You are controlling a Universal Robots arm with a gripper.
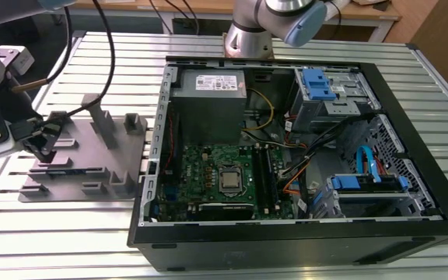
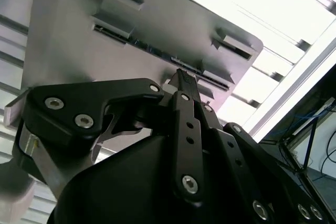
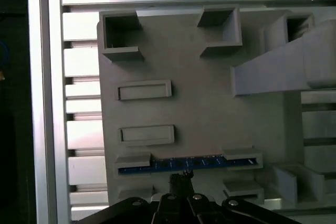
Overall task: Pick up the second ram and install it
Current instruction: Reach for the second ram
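Note:
The second ram (image 3: 189, 163) is a thin dark strip with a blue edge. It stands on edge in a slot of the grey holder plate (image 3: 199, 103), between two small brackets. It also shows as a dark line in the second wrist view (image 2: 157, 53) and faintly in the exterior view (image 1: 68, 171). My gripper (image 3: 181, 179) hangs just above the plate, close beside the middle of the ram. Its black fingers (image 2: 185, 85) look pressed together with nothing between them. In the exterior view the gripper (image 1: 45, 153) is over the plate's left part.
An open computer case (image 1: 410, 146) lies at the exterior view's right of the holder plate (image 1: 84, 189), with the green motherboard (image 1: 208, 163) and long black slots (image 1: 265, 175) inside. Upright grey posts (image 1: 103, 122) rise from the plate. Everything rests on a slatted aluminium table (image 1: 60, 233).

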